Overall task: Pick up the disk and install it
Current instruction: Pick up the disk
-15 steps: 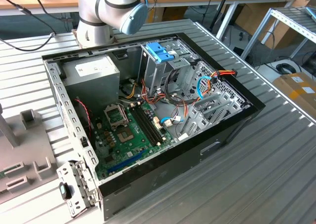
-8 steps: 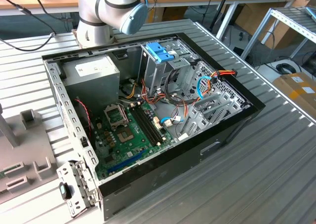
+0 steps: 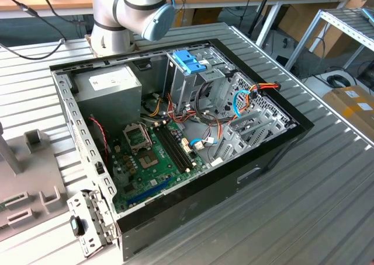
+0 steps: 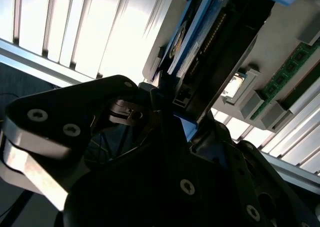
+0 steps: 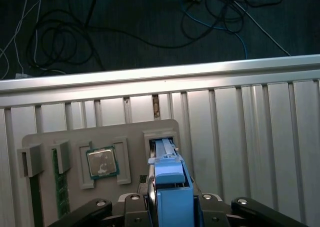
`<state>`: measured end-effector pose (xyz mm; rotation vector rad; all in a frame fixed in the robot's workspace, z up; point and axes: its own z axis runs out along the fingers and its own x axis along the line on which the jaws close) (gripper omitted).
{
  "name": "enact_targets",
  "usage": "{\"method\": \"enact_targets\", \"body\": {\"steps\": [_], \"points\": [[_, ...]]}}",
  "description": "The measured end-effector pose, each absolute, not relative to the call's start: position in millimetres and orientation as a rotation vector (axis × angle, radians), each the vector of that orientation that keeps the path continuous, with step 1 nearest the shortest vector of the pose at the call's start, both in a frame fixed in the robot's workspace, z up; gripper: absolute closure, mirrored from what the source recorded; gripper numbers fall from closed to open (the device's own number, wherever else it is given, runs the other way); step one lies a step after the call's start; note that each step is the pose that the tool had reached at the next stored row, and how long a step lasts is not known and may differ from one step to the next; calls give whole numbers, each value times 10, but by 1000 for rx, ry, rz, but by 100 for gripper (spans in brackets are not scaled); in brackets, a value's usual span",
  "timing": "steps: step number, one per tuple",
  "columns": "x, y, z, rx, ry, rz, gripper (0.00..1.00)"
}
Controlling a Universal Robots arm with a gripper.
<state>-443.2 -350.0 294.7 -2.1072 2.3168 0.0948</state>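
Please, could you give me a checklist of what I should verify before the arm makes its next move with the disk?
1. The disk centred in the gripper: ok; it stands on edge in the middle.
2. Grip secure: cannot tell.
3. Disk free of the slot in the grey tray: cannot tell; its far end lines up with the slot.
4. The computer case open: ok.
5. Way to the drive cage free: not ok, I judge; loose cables loop beside it and may snag.
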Motion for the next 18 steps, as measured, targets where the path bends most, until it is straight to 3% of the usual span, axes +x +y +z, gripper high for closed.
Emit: {"method": "enact_targets", "body": {"steps": [18], "points": [[-4432,-3500,3106,-2107,2317,95,62]]}}
